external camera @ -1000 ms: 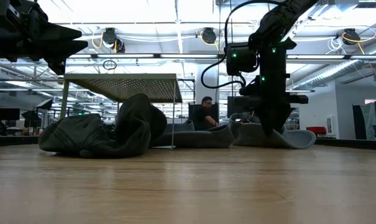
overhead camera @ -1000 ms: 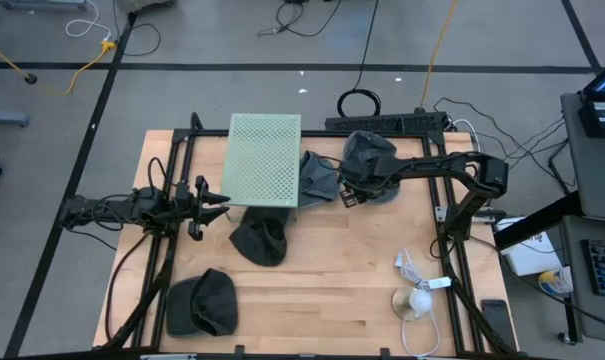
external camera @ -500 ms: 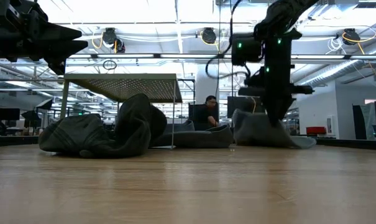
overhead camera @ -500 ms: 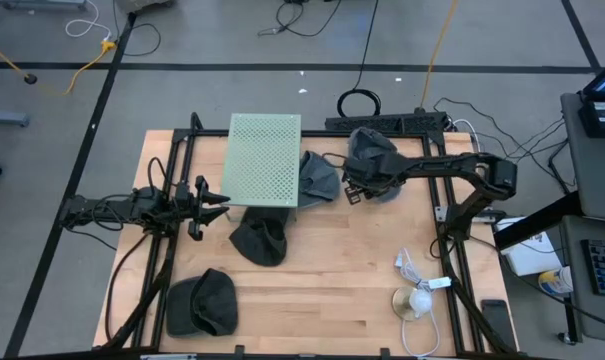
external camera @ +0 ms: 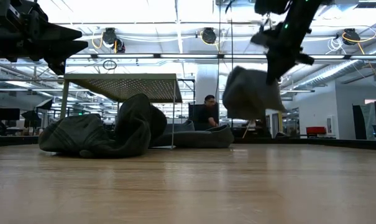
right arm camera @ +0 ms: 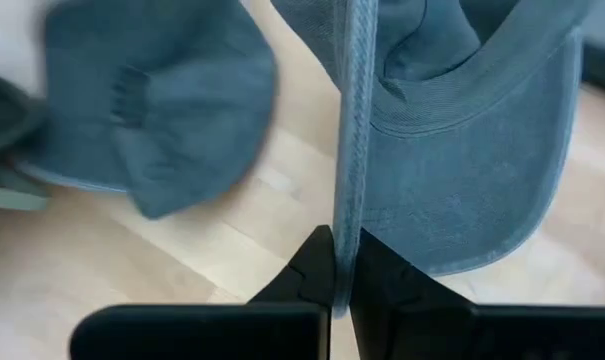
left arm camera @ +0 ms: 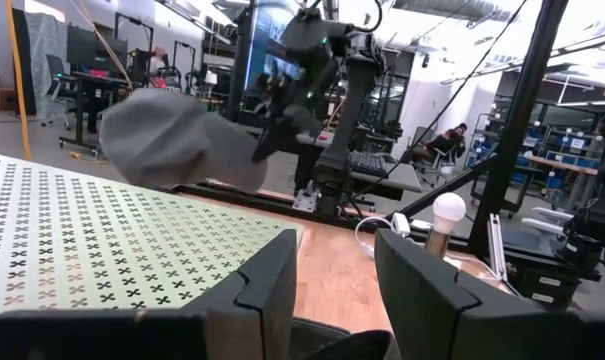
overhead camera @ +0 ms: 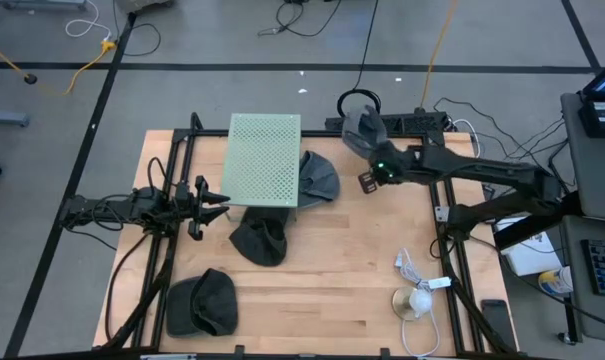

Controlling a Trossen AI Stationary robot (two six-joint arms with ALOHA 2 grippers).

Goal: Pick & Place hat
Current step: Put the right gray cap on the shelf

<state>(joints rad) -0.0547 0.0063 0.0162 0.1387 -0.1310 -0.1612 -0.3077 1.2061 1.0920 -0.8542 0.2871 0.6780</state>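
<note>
A grey hat (overhead camera: 359, 129) hangs in the air over the table's far right part, with my right gripper (overhead camera: 374, 172) shut on it. In the low view the hat (external camera: 251, 93) hangs clear of the wood below the gripper (external camera: 279, 59). Three more dark hats lie on the table: one (overhead camera: 320, 177) beside the green perforated rack (overhead camera: 264, 159), one (overhead camera: 259, 240) in front of the rack, and one (overhead camera: 204, 302) at the near left. My left gripper (overhead camera: 220, 198) waits open at the rack's left side, holding nothing. My right gripper pinches the hat's rim, seen edge-on as a thin band (right arm camera: 347, 205), between its two fingers (right arm camera: 312, 270). The fingers slant down from the table's right side. The hat is lifted clear of the table and hangs below them, its brim (right arm camera: 487, 185) on the far side.
A lamp bulb with a white cord (overhead camera: 418, 296) lies at the near right. A power strip and cables (overhead camera: 387, 122) run along the far edge. Black frame rails (overhead camera: 452, 240) border the table's sides. Bare wood (overhead camera: 332, 280) lies in the near middle.
My right gripper has gone up and toward the table's right and far edges, tipping less steeply down. The grey hat, which lay on the table a second ago, rose with it, one side first, and now hangs clear.
</note>
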